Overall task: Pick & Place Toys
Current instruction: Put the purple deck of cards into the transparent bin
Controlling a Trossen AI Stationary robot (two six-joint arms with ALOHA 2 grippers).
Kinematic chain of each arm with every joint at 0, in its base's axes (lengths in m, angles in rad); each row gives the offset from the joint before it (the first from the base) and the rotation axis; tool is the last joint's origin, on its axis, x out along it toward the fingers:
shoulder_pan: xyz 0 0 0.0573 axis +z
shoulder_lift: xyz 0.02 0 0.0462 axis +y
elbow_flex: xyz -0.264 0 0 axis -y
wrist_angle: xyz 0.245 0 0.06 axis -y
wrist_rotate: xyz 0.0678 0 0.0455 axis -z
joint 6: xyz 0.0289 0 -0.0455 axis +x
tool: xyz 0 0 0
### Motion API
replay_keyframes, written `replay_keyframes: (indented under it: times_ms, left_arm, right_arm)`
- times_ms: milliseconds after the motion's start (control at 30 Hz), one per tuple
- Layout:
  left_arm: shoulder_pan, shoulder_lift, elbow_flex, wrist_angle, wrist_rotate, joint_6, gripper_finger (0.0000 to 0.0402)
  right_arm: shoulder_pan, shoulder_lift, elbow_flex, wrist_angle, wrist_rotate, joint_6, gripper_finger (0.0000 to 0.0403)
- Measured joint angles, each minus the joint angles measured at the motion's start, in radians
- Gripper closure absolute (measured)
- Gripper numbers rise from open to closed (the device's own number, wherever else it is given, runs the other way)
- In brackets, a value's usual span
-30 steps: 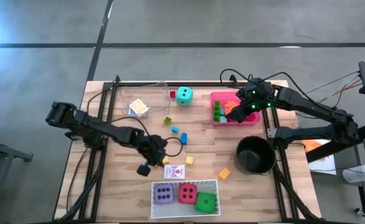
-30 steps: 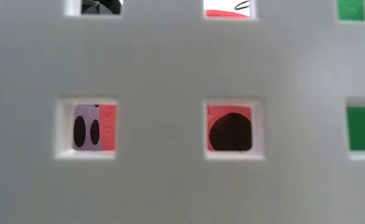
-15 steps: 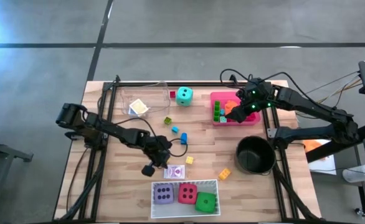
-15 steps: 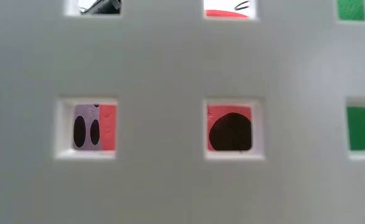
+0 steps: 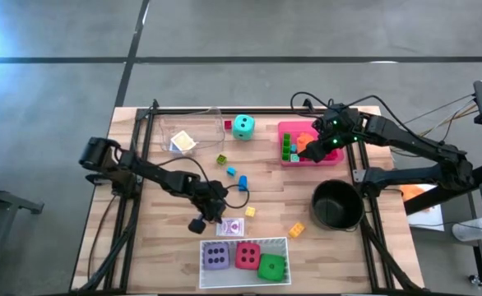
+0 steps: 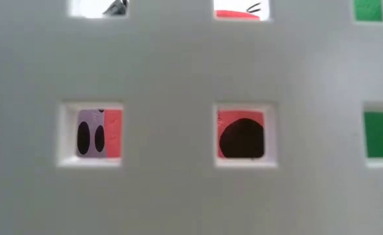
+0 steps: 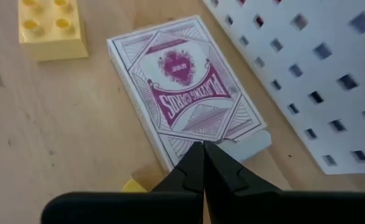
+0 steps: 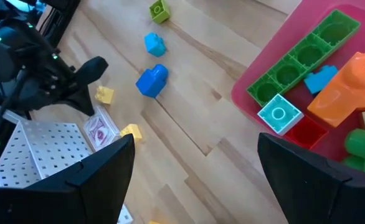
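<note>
Left wrist view: left pincer (image 7: 202,155) was pinched shut, empty, above card pack (image 7: 185,90).
Handling: light, stiff, flat; better grasped across its long edges.
Right pincer (image 5: 305,150): spread wide over pink tray (image 5: 287,128), upper right.

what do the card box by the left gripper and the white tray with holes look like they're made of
The card box looks like thin printed cardboard: matte, purple-on-white print, with a folded tuck flap at one end. The white tray looks like moulded plastic, smooth with a slight sheen and a regular grid of square holes; coated metal can't be ruled out.
</note>
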Motion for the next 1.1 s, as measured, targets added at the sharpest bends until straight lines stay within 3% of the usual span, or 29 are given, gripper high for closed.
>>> replay_keyframes:
  times_ms: [333,867,1100]
  left_arm:
    - [0.002,0.012,0.0,0.048,-0.011,0.004,0.0398]
    - [0.002,-0.003,0.001,-0.092,0.026,-0.129,0.0399]
    - [0.002,-0.064,-0.003,-0.249,0.021,-0.156,0.0399]
  right_arm:
    - [0.0,0.0,0.0,-0.003,0.0,0.025,0.0074]
    - [0.0,0.0,0.0,-0.003,-0.001,0.025,0.0074]
    - [0.0,0.0,0.0,-0.003,-0.001,0.025,0.0074]
